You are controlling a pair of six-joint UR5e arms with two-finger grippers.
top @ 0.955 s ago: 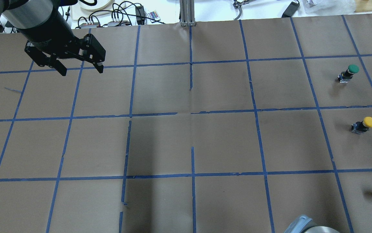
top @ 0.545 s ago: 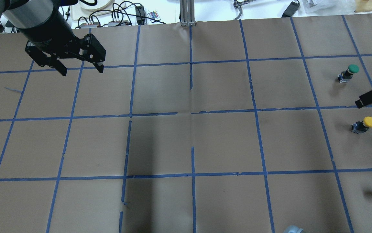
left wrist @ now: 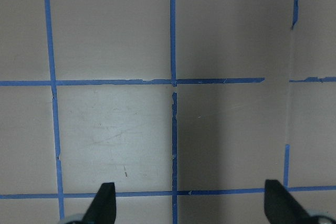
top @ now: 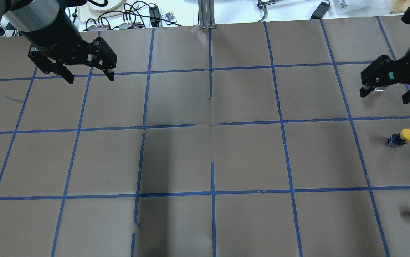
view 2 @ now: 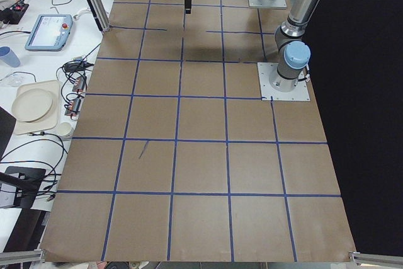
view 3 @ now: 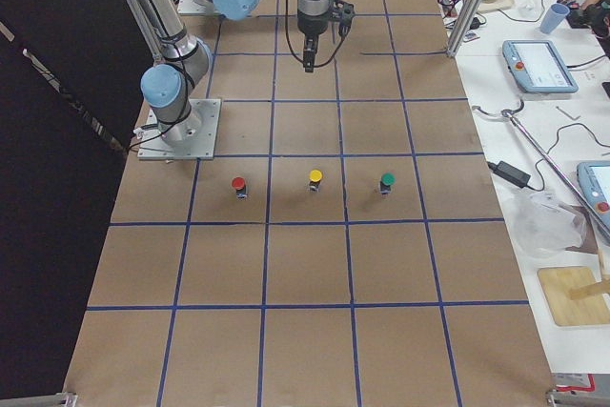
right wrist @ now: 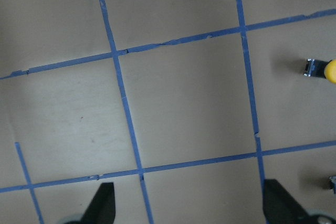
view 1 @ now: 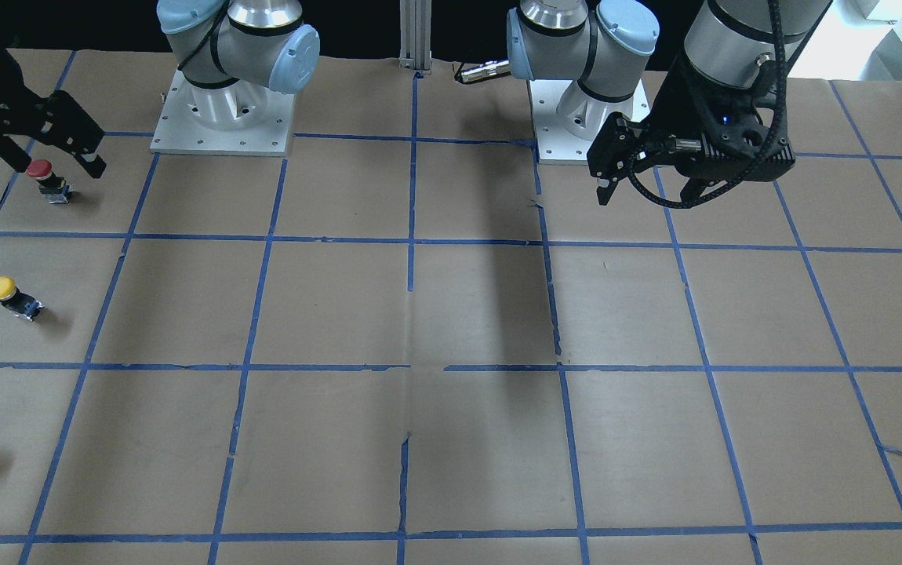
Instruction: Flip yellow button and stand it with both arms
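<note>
Overhead exterior: my left hand point(top: 90, 76) hangs with jaws spread wide over the left side of the desk point(top: 247, 157). My right hand point(top: 385, 95), equally wide, hovers at the right edge. The yellow button point(top: 401, 137) lies in the next taped square, apart from it.

Exterior front-facing: the button sits alone in its square, cap toward the desk's edge.

Right wrist-mounted: it shows at the picture's right edge, outside my spread fingertips point(right wrist: 105, 203).

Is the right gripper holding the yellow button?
No, the yellow button sits by itself, well apart from the open, empty right gripper.
</note>
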